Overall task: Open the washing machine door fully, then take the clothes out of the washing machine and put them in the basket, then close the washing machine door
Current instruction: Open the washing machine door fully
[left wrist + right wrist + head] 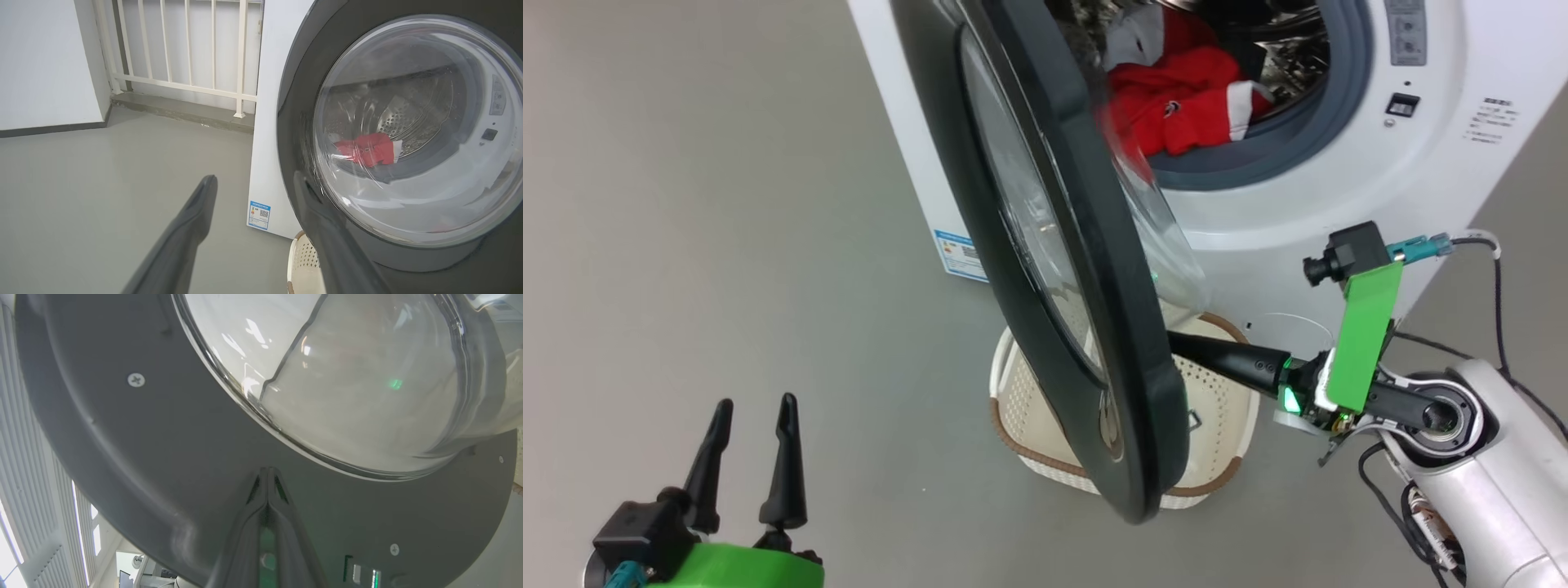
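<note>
The washing machine (1339, 188) stands with its black door (1078, 269) swung partly open, edge-on to my head view. Red clothes (1184, 106) with white trim lie in the drum behind the grey-blue seal. The cream basket (1217, 408) sits on the floor under the door's lower edge. My right gripper (1176, 341) is shut, its tips against the door's inner face (143, 449) just below the glass bowl (347, 375); its fingertips (267, 470) meet there. My left gripper (755, 403) is open at lower left, away from the door (298, 102), holding nothing. Through the glass the clothes (367, 149) show.
Grey floor lies to the left of the machine. A white railing (184, 53) and a white wall stand behind it. A blue label sticker (960, 253) is low on the machine. Black cables (1499, 310) trail at the right beside my right arm.
</note>
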